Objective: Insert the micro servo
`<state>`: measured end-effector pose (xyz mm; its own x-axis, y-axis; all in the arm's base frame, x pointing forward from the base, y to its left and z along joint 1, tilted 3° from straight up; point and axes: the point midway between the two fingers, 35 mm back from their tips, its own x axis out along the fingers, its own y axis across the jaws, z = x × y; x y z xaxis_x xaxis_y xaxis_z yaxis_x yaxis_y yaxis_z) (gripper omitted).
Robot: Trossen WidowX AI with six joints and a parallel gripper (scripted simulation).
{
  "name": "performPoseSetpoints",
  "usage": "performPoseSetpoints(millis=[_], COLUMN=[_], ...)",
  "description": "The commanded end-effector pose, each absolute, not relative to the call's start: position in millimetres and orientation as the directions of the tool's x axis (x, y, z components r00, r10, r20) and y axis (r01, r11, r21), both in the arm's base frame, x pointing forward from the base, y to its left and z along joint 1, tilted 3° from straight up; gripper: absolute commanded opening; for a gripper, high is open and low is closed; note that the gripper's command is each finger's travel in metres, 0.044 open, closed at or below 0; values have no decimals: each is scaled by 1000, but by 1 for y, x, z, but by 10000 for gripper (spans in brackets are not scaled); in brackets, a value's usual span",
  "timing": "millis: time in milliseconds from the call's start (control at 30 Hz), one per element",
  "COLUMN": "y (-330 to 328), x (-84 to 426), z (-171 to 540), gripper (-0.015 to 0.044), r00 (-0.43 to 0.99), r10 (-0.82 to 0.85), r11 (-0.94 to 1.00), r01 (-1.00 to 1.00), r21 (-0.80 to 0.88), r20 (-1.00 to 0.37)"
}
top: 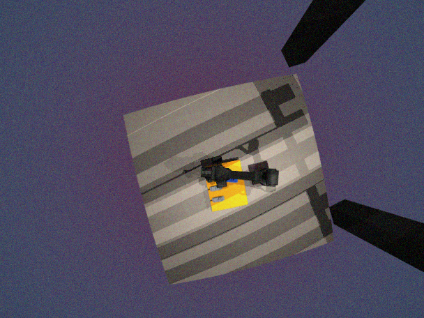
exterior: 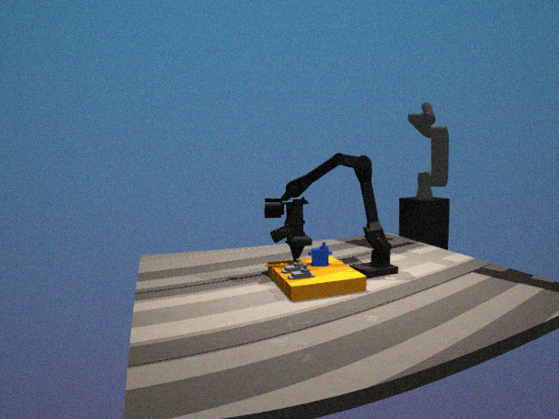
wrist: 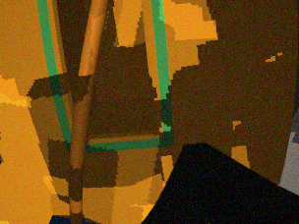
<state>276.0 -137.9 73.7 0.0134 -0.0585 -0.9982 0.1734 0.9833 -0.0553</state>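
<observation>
The loose blue micro servo [top: 233, 180] [exterior: 320, 257] [wrist: 66, 220] stands upright on the yellow-orange deck [top: 235, 203] [exterior: 328, 290], its shaft pointing up. Its orange-brown cable [wrist: 85, 118] runs across the pocket's green outline [wrist: 118, 145] in the wrist view. The servo's body is outside the pocket, whose inside looks dark and shadowed. My gripper [exterior: 296, 261] [wrist: 195, 153] is shut and empty, pointing down with its tip low over the deck, beside the servo. The side notch cannot be made out. In the overhead view the arm hides the pocket and fingertips.
Grey servos [top: 217, 199] [exterior: 301, 274] sit in the deck beside my gripper. My arm's base [exterior: 374, 268] stands behind the deck on the striped table [top: 181, 223] [exterior: 207, 340]. A grey arm on a black pedestal [exterior: 424, 220] stands beyond the table.
</observation>
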Motion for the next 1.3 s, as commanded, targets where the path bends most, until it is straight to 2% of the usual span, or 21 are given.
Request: performPoseSetpoints(millis=[0,1267], y=[-133,-70], x=[277,288], z=[72,68], gripper=[0,0], r00=[10,11], r10=[-61,-55], r11=[983,983], r01=[174,174], r21=[-59,-52], r20=[-998,-998])
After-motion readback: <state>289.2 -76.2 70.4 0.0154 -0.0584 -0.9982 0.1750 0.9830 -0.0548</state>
